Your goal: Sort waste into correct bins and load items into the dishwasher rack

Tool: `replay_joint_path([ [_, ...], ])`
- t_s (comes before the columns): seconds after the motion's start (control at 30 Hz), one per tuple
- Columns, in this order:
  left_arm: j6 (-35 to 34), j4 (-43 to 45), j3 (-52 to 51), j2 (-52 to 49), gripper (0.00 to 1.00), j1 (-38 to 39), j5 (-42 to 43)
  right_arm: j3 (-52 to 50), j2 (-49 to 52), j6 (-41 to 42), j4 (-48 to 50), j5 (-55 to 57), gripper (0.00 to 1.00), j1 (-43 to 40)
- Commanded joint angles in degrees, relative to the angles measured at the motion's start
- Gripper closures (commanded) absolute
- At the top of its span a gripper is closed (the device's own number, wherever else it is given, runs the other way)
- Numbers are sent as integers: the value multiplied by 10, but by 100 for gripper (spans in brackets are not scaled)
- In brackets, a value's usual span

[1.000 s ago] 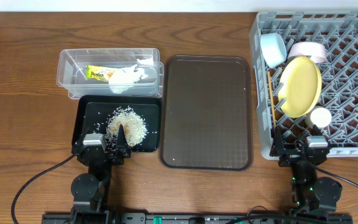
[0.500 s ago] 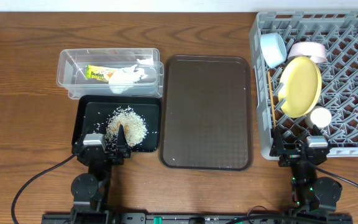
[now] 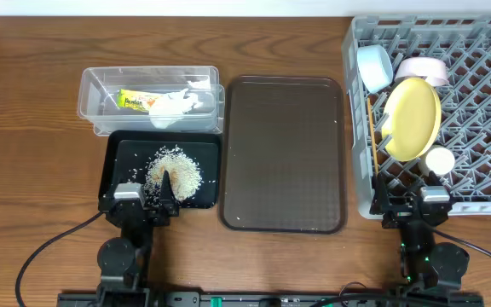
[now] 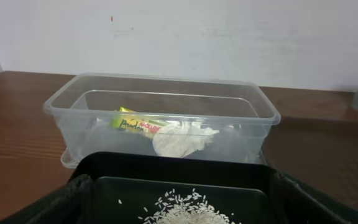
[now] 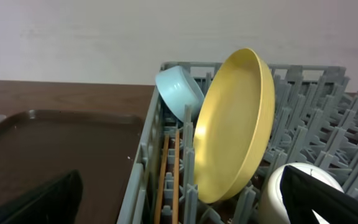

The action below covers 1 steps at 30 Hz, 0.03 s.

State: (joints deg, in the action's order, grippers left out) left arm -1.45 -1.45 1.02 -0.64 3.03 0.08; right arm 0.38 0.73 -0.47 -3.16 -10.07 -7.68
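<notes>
The clear tub [image 3: 92,94] holds the yellow-green wrapper [image 3: 133,101] and white tissue [image 3: 173,104]; both also show in the left wrist view, the wrapper [image 4: 135,124] beside the tissue [image 4: 179,140]. The black tray [image 3: 113,170] holds the rice scraps [image 3: 176,169]. The grey rack [image 3: 484,77] holds the blue bowl [image 3: 373,66], pink bowl [image 3: 424,70], yellow plate [image 3: 413,118], cup [image 3: 439,159] and chopsticks [image 3: 373,141]. My left gripper [image 3: 143,205] is open and empty at the black tray's near edge. My right gripper [image 3: 409,203] is open and empty at the rack's near left corner.
The large dark brown serving tray [image 3: 284,153] lies between the black tray and the rack, with nothing on it. A white wall runs behind the table. Cables trail from both arm bases at the front edge.
</notes>
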Motion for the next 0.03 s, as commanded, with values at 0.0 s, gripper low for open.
replay_joint_path([
  [0.0,4,-27,-8,0,9,-3,-6,-1,-1,-4,-1,-5,1,6],
])
